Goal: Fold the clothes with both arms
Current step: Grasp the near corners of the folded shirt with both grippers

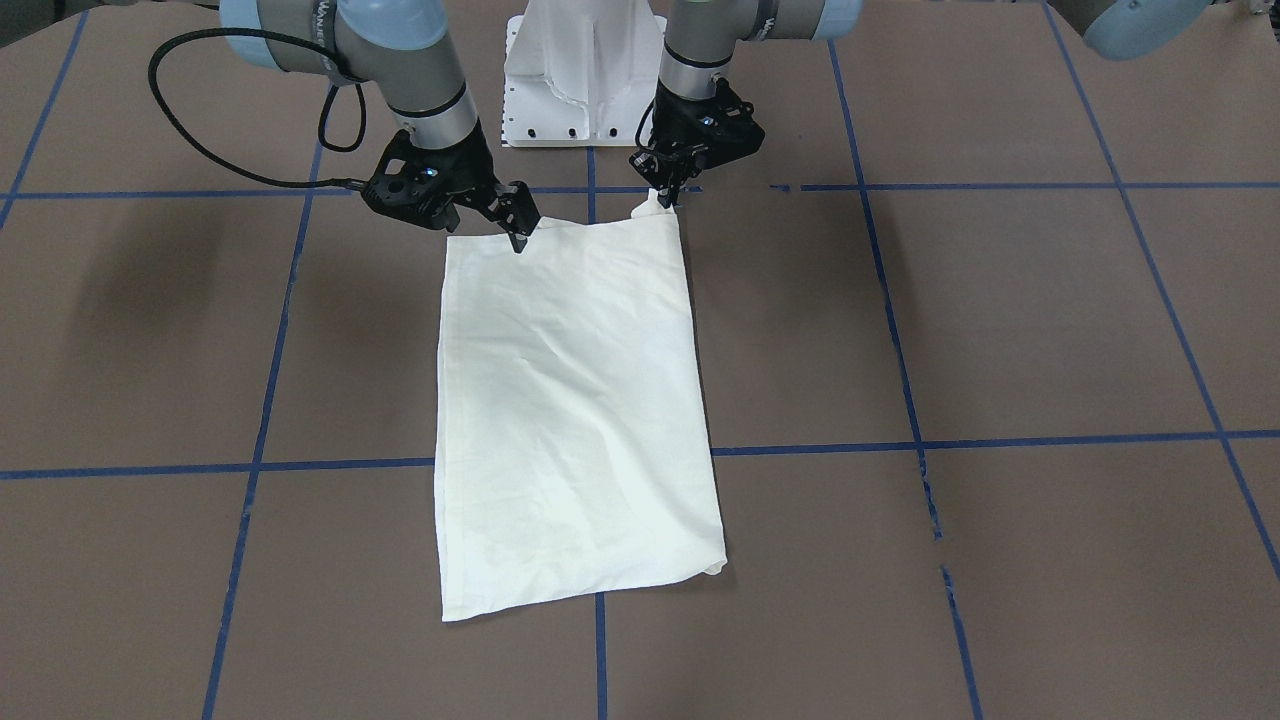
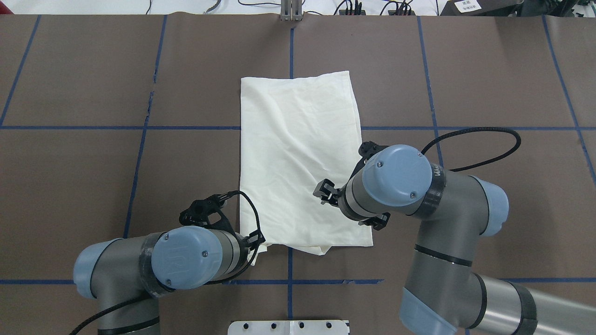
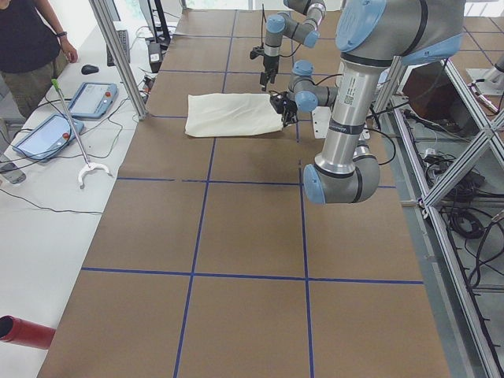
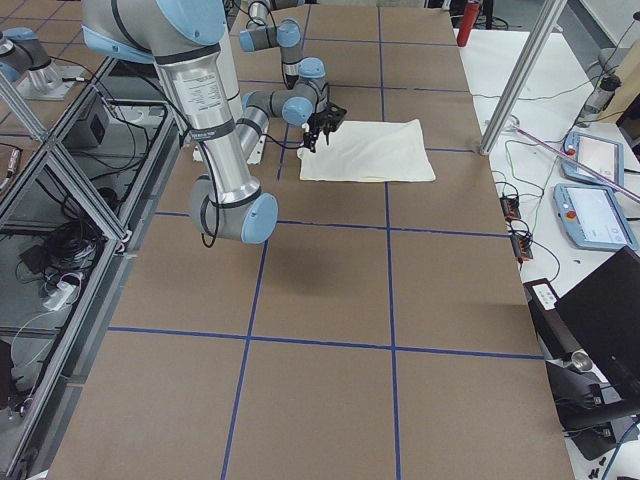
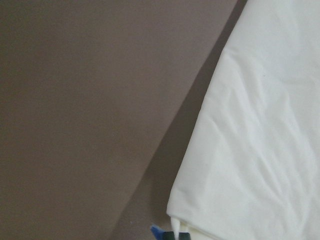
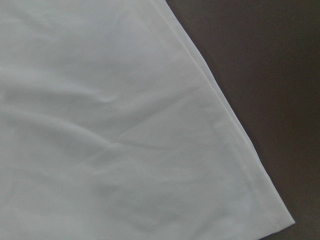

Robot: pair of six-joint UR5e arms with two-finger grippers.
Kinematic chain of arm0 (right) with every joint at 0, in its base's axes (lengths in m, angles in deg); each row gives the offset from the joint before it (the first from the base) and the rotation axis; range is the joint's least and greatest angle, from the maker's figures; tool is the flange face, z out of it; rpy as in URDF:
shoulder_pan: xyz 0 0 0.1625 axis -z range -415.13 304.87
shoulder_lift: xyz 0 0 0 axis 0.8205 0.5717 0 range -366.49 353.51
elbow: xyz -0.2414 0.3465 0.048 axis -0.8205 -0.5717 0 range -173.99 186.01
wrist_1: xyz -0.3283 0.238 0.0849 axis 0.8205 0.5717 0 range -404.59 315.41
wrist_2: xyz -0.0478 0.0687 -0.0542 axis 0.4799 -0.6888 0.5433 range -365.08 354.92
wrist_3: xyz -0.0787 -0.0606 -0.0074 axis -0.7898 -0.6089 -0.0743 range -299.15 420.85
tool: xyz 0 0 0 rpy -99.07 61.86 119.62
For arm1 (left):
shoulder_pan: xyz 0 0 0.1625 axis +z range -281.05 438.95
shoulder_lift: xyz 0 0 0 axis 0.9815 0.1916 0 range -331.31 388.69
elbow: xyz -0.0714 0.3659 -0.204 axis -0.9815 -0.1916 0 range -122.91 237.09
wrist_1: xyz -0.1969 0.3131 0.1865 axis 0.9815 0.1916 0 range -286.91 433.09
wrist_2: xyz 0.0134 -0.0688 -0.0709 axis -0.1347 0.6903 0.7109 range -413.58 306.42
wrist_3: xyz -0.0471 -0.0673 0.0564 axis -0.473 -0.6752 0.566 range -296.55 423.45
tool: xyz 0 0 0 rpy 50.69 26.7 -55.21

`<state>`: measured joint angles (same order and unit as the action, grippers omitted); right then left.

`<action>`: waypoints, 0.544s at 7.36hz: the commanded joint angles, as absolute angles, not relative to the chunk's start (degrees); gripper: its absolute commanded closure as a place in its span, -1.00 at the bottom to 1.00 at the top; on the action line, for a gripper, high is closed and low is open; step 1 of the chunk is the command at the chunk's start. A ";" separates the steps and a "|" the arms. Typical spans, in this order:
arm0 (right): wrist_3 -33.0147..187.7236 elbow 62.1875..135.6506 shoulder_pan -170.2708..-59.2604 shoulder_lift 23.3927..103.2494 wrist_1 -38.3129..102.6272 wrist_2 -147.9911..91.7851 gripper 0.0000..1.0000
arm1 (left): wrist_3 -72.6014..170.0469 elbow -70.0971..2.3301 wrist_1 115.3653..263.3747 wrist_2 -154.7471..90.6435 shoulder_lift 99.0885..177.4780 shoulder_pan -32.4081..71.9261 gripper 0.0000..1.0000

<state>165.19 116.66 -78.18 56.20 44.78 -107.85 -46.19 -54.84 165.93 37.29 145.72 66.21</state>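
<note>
A brown counter (image 1: 1000,330) crossed by blue tape lines (image 1: 1000,440) fills the front-facing view, with the robot's white pedestal (image 1: 585,70) at its far edge. The shirt (image 1: 575,400) lies near the middle of the counter, folded into a long, plain cream rectangle. Its long sides run away from the robot and one short edge lies close to the pedestal. It rests flat with a few shallow creases, and no print shows.

The left arm (image 2: 186,258) reaches in low, its wrist pointing almost straight down. The left gripper (image 1: 668,195) sits at the shirt's near corner on the robot's left. Its fingers are closed on that corner, and a small peak of cloth is pulled up off the counter. The left wrist view shows the same bit of cloth caught at the bottom of the frame.

The right arm (image 2: 396,177) bends over the shirt's other side, its wrist turned so the right gripper (image 1: 519,240) points almost straight down. Its fingers are wide open above the same short edge, a little in from the corner on the robot's right. No cloth is held between them.
</note>
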 commanded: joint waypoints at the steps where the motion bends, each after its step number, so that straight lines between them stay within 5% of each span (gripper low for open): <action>1: 172.96 114.22 -75.10 56.18 44.53 -106.07 -1.00 | -45.18 -54.71 166.08 37.38 145.85 66.21 1.00; 4: 176.43 109.66 -72.45 55.31 44.53 -102.99 -1.00 | -45.18 -54.80 166.08 37.38 146.20 66.21 1.00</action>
